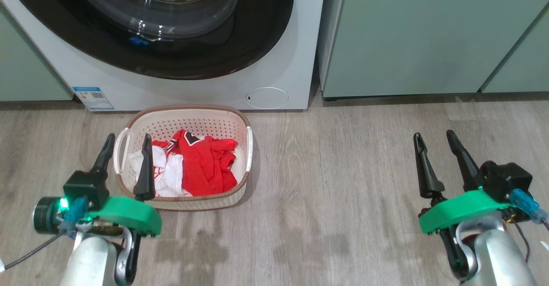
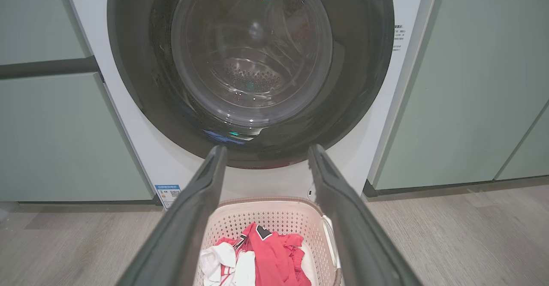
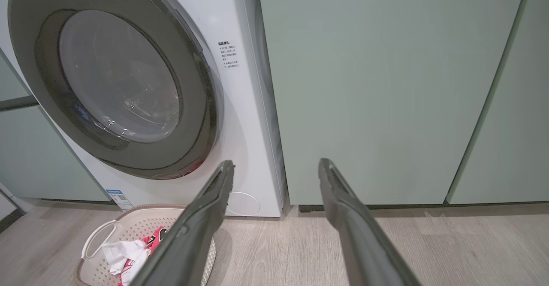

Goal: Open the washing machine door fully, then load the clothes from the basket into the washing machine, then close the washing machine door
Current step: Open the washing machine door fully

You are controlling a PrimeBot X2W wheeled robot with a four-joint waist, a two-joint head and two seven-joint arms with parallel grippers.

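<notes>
We're at step one here: the washing machine door (image 2: 251,58) looks shut, and the clothes (image 1: 201,161) sit in the basket (image 1: 188,108) on the floor (image 1: 334,170) just before the washing machine (image 1: 274,71). Our left gripper (image 1: 128,138) hangs near the basket's left side and our right gripper (image 1: 433,133) well apart from it, both spread wide and empty. Next, we reckon, one must hook the door's rim and pull.

Open-topped basket (image 1: 193,124); washing machine door (image 1: 261,41) shut.
</notes>
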